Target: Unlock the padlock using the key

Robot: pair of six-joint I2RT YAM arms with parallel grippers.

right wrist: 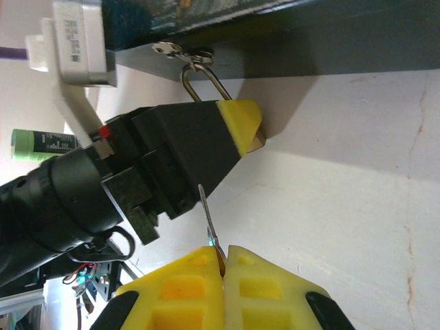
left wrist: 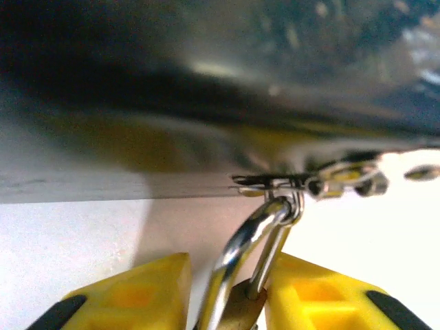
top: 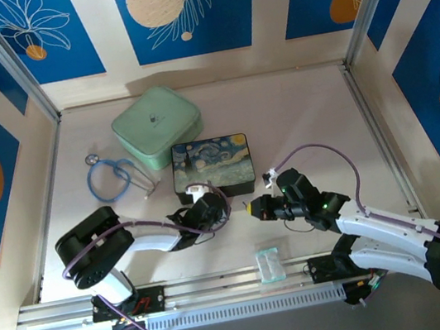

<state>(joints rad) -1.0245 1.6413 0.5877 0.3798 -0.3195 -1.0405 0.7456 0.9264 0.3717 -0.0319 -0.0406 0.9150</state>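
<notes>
The brass padlock hangs by its silver shackle from the clasp on the front of the painted box. My left gripper is at the box's front, its yellow fingers closed in on both sides of the padlock's body. The right-hand finger touches the body and the other stands very close. In the right wrist view the shackle rises from the left gripper's yellow fingertip. My right gripper is shut on the key, whose thin blade points up toward the left gripper, a short way off.
A mint-green case lies behind the box and a blue looped tube lies to the left. A clear plastic packet rests near the front rail between the arm bases. Free table lies to the right of the box.
</notes>
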